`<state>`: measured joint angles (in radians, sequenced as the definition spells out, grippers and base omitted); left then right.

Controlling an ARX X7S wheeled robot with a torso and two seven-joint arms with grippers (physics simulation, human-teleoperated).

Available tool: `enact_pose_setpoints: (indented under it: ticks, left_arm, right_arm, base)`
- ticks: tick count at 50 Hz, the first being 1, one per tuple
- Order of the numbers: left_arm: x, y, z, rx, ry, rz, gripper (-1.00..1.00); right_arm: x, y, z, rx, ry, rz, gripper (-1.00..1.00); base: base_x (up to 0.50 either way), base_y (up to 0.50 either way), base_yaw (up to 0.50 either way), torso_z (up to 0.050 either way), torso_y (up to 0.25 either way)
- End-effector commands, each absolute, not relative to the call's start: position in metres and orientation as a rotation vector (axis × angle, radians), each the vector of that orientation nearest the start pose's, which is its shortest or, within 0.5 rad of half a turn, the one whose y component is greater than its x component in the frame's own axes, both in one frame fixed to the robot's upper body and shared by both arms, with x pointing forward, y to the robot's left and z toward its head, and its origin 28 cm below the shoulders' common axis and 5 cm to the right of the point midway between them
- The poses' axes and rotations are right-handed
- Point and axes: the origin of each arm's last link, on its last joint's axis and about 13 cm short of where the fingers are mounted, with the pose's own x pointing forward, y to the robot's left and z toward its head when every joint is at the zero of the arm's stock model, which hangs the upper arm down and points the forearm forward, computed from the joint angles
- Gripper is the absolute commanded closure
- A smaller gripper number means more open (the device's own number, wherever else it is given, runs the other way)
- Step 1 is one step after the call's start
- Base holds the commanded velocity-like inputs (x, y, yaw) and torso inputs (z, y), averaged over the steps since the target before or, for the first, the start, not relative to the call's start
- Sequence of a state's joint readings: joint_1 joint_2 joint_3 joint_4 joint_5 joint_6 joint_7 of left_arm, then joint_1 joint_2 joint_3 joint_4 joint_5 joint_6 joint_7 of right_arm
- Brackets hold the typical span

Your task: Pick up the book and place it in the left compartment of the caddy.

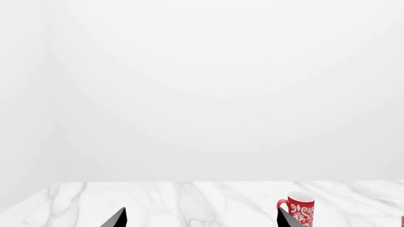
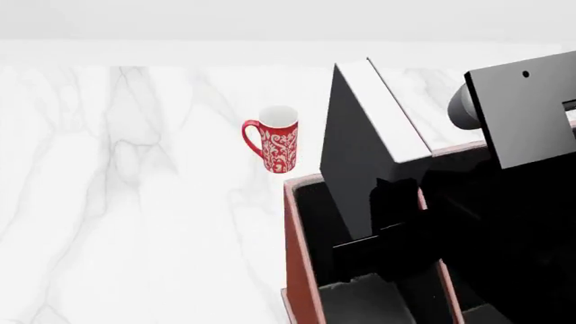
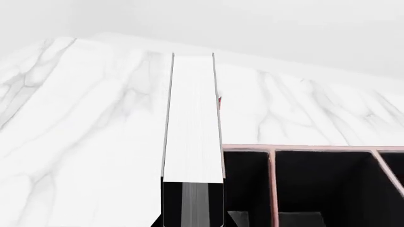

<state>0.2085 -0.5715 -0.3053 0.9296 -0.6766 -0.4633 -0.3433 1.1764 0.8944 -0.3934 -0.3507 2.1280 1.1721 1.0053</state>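
The black book (image 2: 360,162) with white page edges (image 3: 192,118) hangs tilted, its lower end over the left side of the reddish-brown caddy (image 2: 300,256). My right gripper (image 2: 385,248) (image 3: 193,223) is shut on the book's near end. The left compartment (image 3: 247,182) is the narrow black section just beside the book, bounded by a thin divider (image 3: 273,184). How deep the book reaches into it is hidden. My left gripper (image 1: 202,220) is open with only marble between its fingertips, and it does not show in the head view.
A red patterned mug (image 2: 279,138) (image 1: 299,209) stands upright on the white marble table (image 2: 135,202), just beyond the caddy's far left corner. My right arm (image 2: 522,115) reaches in over the caddy's right side. A pale wall (image 1: 202,94) rises behind the table.
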Motion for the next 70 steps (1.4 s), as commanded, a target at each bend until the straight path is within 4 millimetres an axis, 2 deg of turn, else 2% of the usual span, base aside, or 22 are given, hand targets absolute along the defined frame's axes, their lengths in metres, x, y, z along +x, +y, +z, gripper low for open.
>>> enact_pose_setpoints:
  ticks: [1,19,29,70]
  left_arm:
    - [0.141,0.278,0.169,0.039,-0.255,0.050,-1.00]
    - [0.141,0.278,0.168,0.041,-0.256,0.050,-1.00]
    - [0.141,0.279,0.168,0.041,-0.256,0.052,-1.00]
    - [0.140,0.278,0.168,0.045,-0.258,0.050,-1.00]
  right_arm:
    - [0.207,-0.163,0.301,-0.072,0.352,0.285,1.00]
    - [0.210,-0.167,0.291,-0.057,0.377,0.267,1.00]
    - [0.217,-0.169,0.280,-0.053,0.401,0.250,1.00]
    - [0.222,-0.172,0.242,-0.015,0.474,0.256,1.00]
  base:
    - [0.00,0.00,0.00,0.000,0.000]
    - [0.00,0.00,0.00,0.000,0.001]
    - [0.00,0.00,0.00,0.001,0.002]
    - [0.00,0.00,0.00,0.000,0.001]
